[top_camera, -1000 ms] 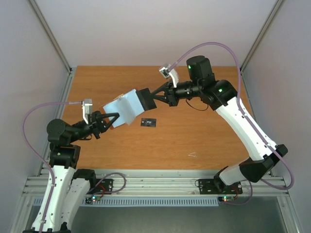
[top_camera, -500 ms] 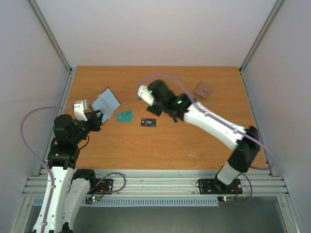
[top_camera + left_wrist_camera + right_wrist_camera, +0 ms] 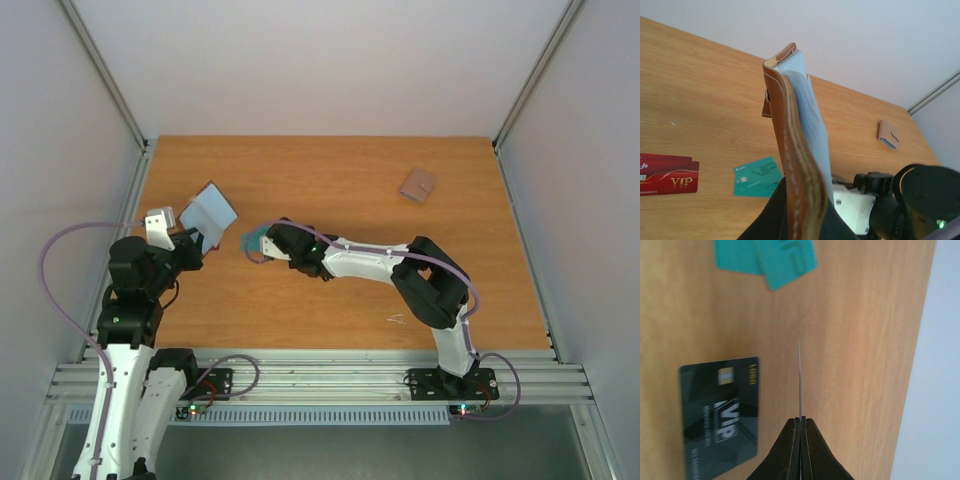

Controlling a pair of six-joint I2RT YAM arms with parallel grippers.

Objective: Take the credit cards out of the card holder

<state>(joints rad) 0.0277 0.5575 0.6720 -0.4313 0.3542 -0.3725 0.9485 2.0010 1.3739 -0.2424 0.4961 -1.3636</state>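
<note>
My left gripper (image 3: 197,240) (image 3: 802,210) is shut on the lower edge of the card holder (image 3: 210,212) (image 3: 792,135), a tan-brown leather wallet with pale blue lining, held upright above the table's left side. My right gripper (image 3: 262,243) (image 3: 800,420) is low over the table and shut on a thin credit card (image 3: 799,380) seen edge-on. A black VIP card (image 3: 720,412) lies just left of it. Teal cards (image 3: 250,240) (image 3: 755,177) (image 3: 765,255) lie flat beyond its tips. Red VIP cards (image 3: 667,175) lie further left.
A second small taupe wallet (image 3: 418,185) (image 3: 888,135) with a snap tab lies at the back right of the wooden table (image 3: 340,310). The right arm (image 3: 380,262) stretches low across the table's middle. Grey walls close in both sides.
The right gripper has moved away from the holder, swung down and left, and now sits low by the teal card. The left gripper has drawn the holder back to the left.
</note>
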